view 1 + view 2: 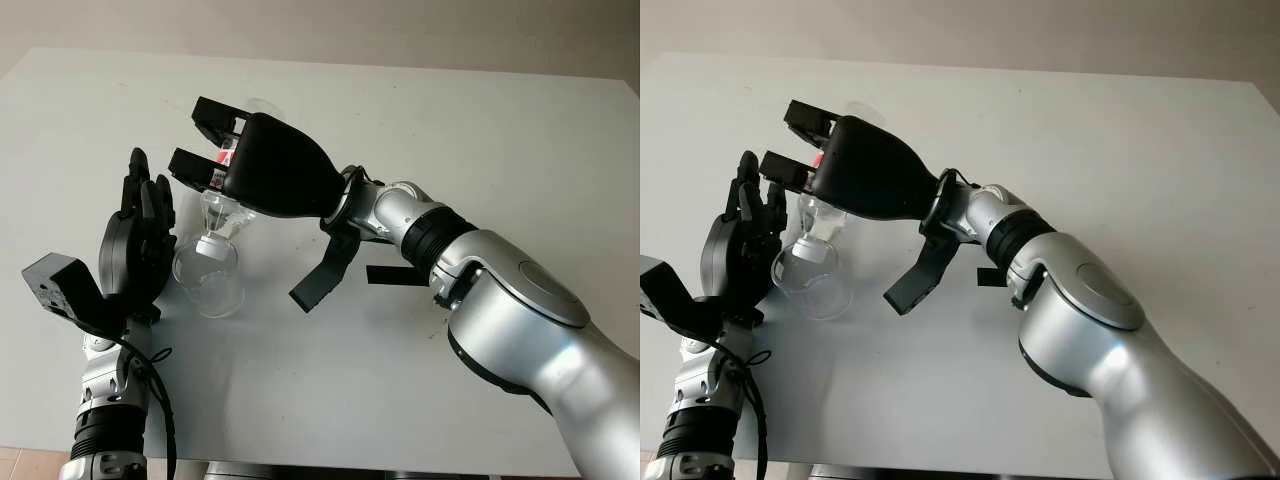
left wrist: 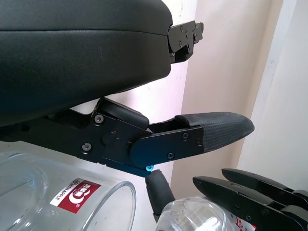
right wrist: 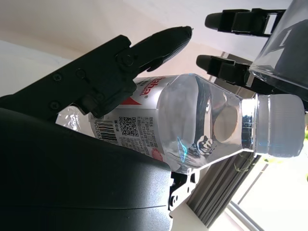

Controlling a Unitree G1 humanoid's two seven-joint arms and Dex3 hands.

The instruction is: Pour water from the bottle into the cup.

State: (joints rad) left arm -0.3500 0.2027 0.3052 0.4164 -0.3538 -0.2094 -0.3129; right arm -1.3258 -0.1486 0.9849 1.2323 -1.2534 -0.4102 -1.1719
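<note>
The right arm reaches from the near right across the table toward its left part, forearm angled up and left, and its right hand is closed around the one bottle. The bottle is tipped over, neck slanting down and to the near left, so its capped mouth sits right at the rim of the cup. The cap is on, and water shows inside the clear, labelled body. The camera mount of that hand juts out below the wrist. There is one cup, a clear glass one, near the left edge of the table. The left hand stands upright just left of the cup, palm facing it, fingers pointing up and away; it does not grip the glass but only stands beside it.
</note>
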